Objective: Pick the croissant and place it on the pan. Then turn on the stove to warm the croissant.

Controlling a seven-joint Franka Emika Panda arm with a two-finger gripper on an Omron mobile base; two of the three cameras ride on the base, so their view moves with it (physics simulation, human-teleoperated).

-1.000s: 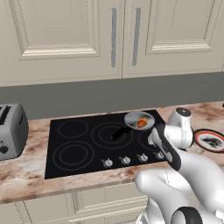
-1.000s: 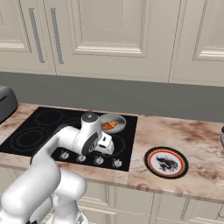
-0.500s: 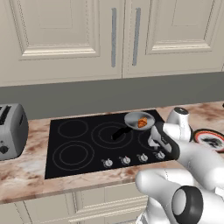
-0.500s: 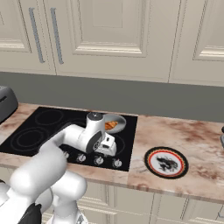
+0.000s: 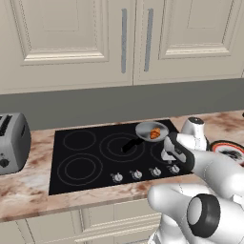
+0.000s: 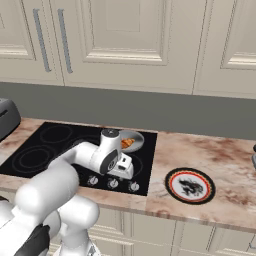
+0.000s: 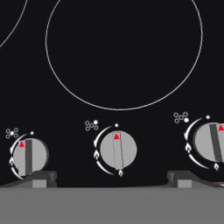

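The orange-brown croissant (image 5: 155,133) (image 6: 127,143) lies in the small grey pan (image 5: 146,127) (image 6: 136,138) on the back right burner of the black stove (image 5: 86,152) (image 6: 45,150). The pan's black handle points toward the middle of the cooktop. My gripper (image 5: 167,156) (image 6: 125,172) (image 7: 113,179) is open and empty, hanging low over the front row of silver knobs. In the hand view a middle knob (image 7: 118,149) sits between the two fingertips (image 7: 41,177), with its red mark pointing up. Two neighbouring knobs (image 7: 28,156) flank it.
A grey toaster (image 5: 12,143) (image 6: 7,115) stands on the marble counter left of the stove. A round red-rimmed plate (image 5: 228,150) (image 6: 190,185) lies to its right. Cream cabinets hang above, and the counter's front edge runs just below the knobs.
My hand has drifted slightly right and down toward the knob row while the arm's elbow swung. The jaws stayed open. Pan and croissant have not moved.
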